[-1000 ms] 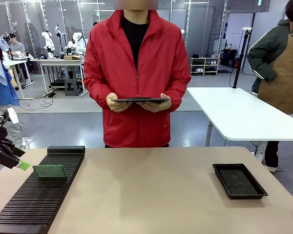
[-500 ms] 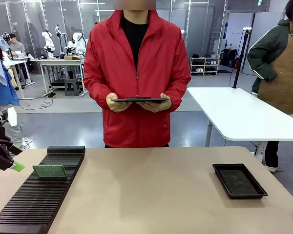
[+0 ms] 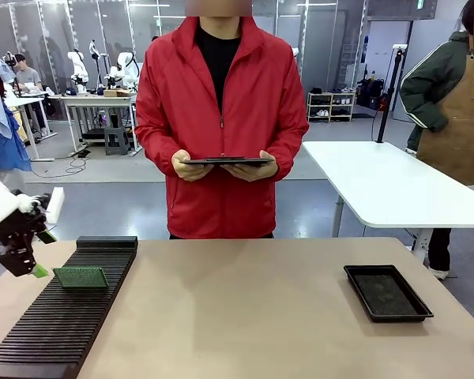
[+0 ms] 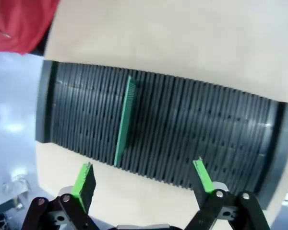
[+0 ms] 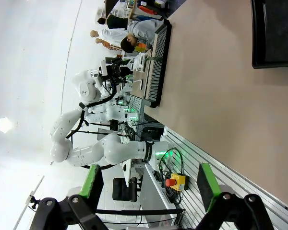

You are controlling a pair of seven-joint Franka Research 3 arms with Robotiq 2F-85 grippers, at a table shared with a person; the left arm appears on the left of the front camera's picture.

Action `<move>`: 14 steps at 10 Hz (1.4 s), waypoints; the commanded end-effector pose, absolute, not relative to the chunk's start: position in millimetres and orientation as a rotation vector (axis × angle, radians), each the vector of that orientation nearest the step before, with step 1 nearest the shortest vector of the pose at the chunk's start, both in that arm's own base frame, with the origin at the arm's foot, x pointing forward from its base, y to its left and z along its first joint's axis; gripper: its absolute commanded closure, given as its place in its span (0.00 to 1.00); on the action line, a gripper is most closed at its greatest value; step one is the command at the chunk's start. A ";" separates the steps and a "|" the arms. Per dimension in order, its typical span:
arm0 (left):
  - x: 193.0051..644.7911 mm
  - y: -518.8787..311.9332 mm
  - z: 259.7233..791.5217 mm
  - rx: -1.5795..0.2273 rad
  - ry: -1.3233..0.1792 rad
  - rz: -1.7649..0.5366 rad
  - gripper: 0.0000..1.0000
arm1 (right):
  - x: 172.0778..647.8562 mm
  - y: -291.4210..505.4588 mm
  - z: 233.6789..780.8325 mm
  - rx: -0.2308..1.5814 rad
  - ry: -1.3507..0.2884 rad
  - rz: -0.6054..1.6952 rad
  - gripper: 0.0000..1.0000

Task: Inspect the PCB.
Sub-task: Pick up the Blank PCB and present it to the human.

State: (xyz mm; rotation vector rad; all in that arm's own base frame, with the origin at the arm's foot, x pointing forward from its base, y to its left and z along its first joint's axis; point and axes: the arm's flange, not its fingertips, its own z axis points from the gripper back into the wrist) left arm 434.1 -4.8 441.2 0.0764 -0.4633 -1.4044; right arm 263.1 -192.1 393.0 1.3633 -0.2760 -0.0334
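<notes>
The PCB point(image 3: 80, 277) is a thin green board standing on edge in a slot of the black ribbed rack point(image 3: 71, 316) at the table's left. My left gripper point(image 3: 33, 268) hovers just left of it, off the rack's side, open and holding nothing. The left wrist view looks down on the PCB point(image 4: 124, 122) edge-on in the rack point(image 4: 192, 139), ahead of my open left gripper point(image 4: 143, 177). My right gripper point(image 5: 149, 184) is open and empty, away from the table.
A person in a red jacket stands at the far side holding a dark tablet point(image 3: 227, 162) in both hands. A black tray point(image 3: 387, 292) lies at the table's right. Another white table point(image 3: 387, 185) stands behind on the right.
My left gripper has moved a little to the right and its wrist has turned beside the rack. The PCB and the person have not moved.
</notes>
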 end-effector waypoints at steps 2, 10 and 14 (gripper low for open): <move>464.4 -2.3 422.1 0.183 -0.427 -1.510 0.00 | 262.8 -192.8 393.8 1.365 -0.277 -0.035 0.00; 507.9 -8.9 366.9 0.279 -0.285 -1.511 0.00 | 262.8 -192.8 393.8 1.365 -0.277 -0.035 0.00; 514.4 -11.4 356.2 0.265 -0.269 -1.507 0.32 | 262.8 -192.8 393.8 1.365 -0.277 -0.035 0.00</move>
